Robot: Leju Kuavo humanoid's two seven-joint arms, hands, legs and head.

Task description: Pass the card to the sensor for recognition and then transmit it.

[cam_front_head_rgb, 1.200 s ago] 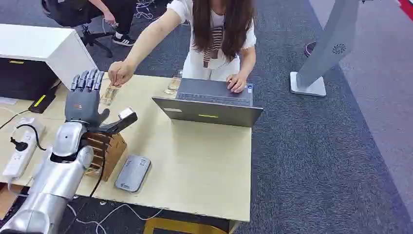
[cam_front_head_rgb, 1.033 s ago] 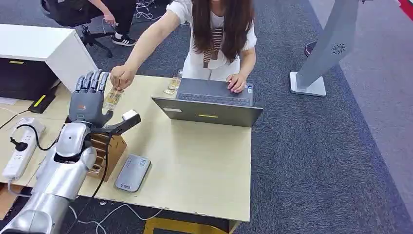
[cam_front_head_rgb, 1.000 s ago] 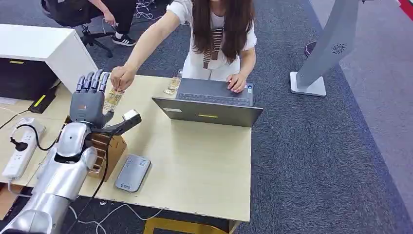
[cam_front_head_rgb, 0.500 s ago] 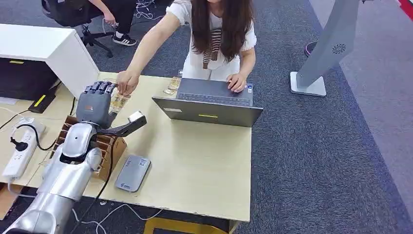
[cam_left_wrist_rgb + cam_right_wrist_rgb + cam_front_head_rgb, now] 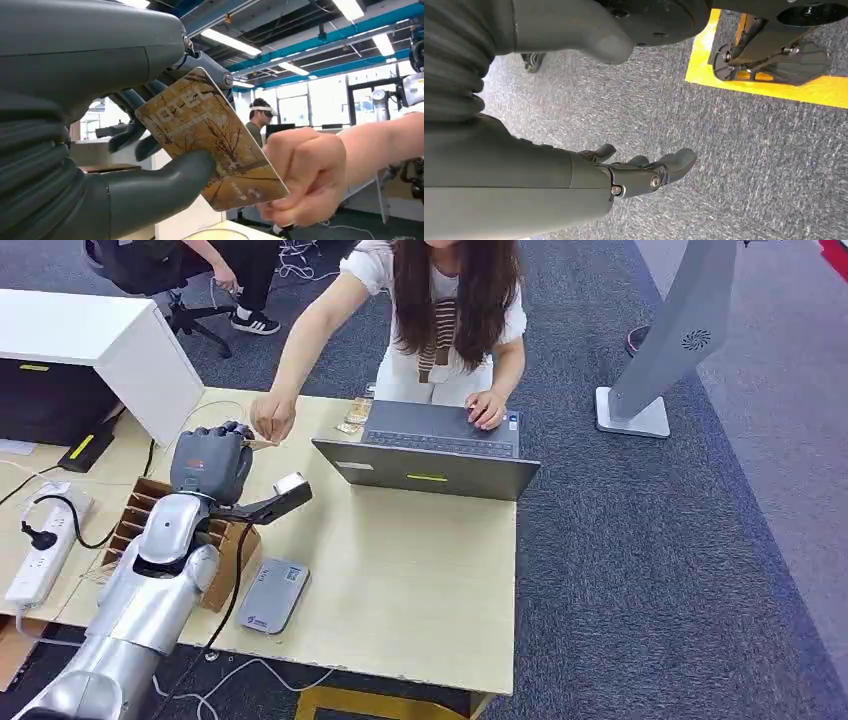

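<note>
A brown patterned card (image 5: 210, 145) is pressed between the thumb and the curled fingers of my left hand (image 5: 75, 125). A person's hand (image 5: 305, 175) still pinches the card's other end. In the head view my left hand (image 5: 210, 462) is raised over the table's far left part, fingers curled, and the person's hand (image 5: 272, 420) touches it, with a sliver of the card (image 5: 262, 444) between them. The grey sensor pad (image 5: 273, 595) lies flat near the table's front edge, to the right of my left forearm. My right hand (image 5: 639, 175) hangs over the carpet floor, empty, fingers loosely bent.
A wooden slotted card box (image 5: 165, 530) sits under my left wrist. An open laptop (image 5: 430, 455) stands at the table's far side, the person's other hand on it. More cards (image 5: 353, 415) lie beside it. A power strip (image 5: 40, 550) is at the left; the bare tabletop (image 5: 400, 580) spreads right.
My left hand moved right and its spread fingers curled in onto the card that the person brought to it. The person's hand followed along, still on the card.
</note>
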